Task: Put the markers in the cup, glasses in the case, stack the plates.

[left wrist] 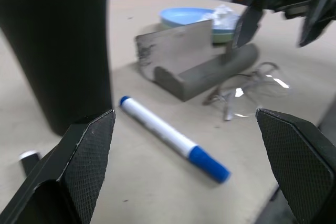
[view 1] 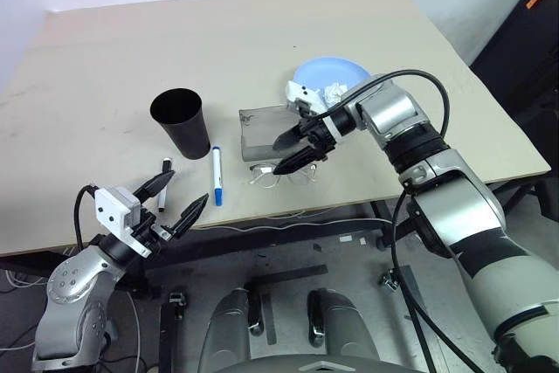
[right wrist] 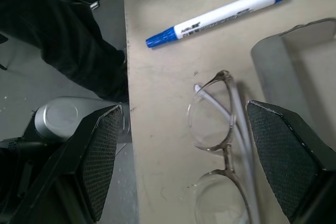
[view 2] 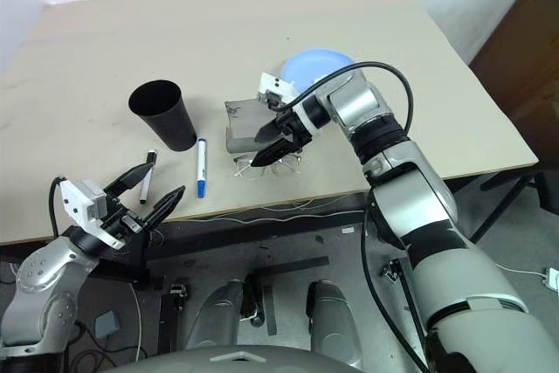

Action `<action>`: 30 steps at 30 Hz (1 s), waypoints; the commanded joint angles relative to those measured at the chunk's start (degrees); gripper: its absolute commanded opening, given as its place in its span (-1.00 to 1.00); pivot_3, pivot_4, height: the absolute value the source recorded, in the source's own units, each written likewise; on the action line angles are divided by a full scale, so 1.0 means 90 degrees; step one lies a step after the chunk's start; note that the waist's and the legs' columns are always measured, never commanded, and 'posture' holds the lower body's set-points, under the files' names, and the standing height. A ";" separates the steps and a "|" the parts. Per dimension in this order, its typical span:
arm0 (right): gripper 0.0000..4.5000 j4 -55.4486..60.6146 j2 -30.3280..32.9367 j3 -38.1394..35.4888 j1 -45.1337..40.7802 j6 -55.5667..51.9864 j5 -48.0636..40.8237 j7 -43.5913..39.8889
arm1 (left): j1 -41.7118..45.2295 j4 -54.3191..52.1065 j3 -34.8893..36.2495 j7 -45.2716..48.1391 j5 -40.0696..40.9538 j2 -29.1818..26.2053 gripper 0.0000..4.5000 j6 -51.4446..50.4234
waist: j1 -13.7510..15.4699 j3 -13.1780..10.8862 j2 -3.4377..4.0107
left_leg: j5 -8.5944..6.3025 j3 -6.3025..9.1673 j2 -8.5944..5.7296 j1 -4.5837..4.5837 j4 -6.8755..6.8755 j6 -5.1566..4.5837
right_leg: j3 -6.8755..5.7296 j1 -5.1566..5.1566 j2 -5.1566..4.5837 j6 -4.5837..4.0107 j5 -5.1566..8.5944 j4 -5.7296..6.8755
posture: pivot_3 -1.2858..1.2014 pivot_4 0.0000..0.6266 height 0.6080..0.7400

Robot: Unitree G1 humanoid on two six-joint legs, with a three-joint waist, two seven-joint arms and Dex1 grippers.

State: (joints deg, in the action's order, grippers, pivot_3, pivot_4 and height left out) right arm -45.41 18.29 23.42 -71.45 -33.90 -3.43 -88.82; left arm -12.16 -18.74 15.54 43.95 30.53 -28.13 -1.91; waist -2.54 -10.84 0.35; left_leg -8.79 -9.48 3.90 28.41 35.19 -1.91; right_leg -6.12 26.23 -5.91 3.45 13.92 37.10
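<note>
The black cup (view 1: 179, 120) stands upright on the table. In front of it lie the markers: the blue-capped one (view 1: 217, 176) and the short black-capped one (view 1: 164, 188). The grey case (view 1: 262, 131) lies open, with the glasses (view 1: 281, 174) on the table just in front of it. A light blue plate (view 1: 330, 72) sits behind the case, and a pale green rim (left wrist: 224, 34) shows beneath it. My right gripper (view 1: 283, 155) hovers open just above the glasses, pointing down and left. At the table's front edge my left gripper (view 1: 181, 192) is open and empty, near the black-capped marker.
A crumpled white tissue (view 1: 334, 90) lies on the blue plate. The table's front edge (view 1: 288, 211) runs just below the glasses and markers. A cable (view 1: 262, 226) hangs under that edge. The far and left parts of the table (view 1: 131, 50) are bare.
</note>
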 commanded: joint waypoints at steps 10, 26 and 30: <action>0.77 -0.1016 -0.0339 0.0204 -0.0332 0.0617 0.0656 -0.0018 | -0.0088 -0.0256 0.0076 0.0306 0.0063 -0.0149 1.00 0.0111 | -0.0003 0.0000 -0.0001 | 0.0000 -0.0011 0.0000 0.0002 -0.0005 0.0001 | 0.0001 0.0009 0.0000 -0.0003 -0.0004 -0.0001 | 0.03 -0.52 0.80; -0.99 -0.1483 -0.0429 0.0025 -0.0518 0.0997 0.0967 0.0000 | -0.0220 0.0511 0.0016 0.0787 -0.0204 0.0056 1.00 0.0839 | -0.0006 0.0001 -0.0001 | 0.0001 -0.0014 0.0003 0.0001 -0.0007 0.0003 | 0.0002 0.0014 -0.0001 -0.0005 -0.0004 -0.0001 | 0.03 -0.52 0.80; -0.99 -0.1426 -0.0407 -0.0026 -0.0544 0.0973 0.0963 -0.0060 | -0.0267 0.0502 -0.0020 0.0780 -0.0226 0.0090 1.00 0.0872 | -0.0004 0.0002 -0.0001 | 0.0001 -0.0014 0.0003 0.0001 -0.0009 0.0003 | 0.0002 0.0015 -0.0003 -0.0007 -0.0005 -0.0001 | 0.03 -0.52 0.80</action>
State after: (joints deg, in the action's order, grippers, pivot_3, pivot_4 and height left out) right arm -58.75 14.46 24.34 -74.31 -25.43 5.32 -89.11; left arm -14.14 -13.65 15.14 50.84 28.65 -27.33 4.50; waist -2.58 -10.83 0.34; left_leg -8.78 -9.61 3.93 28.42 35.12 -1.89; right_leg -6.10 26.37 -5.93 3.39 13.87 37.10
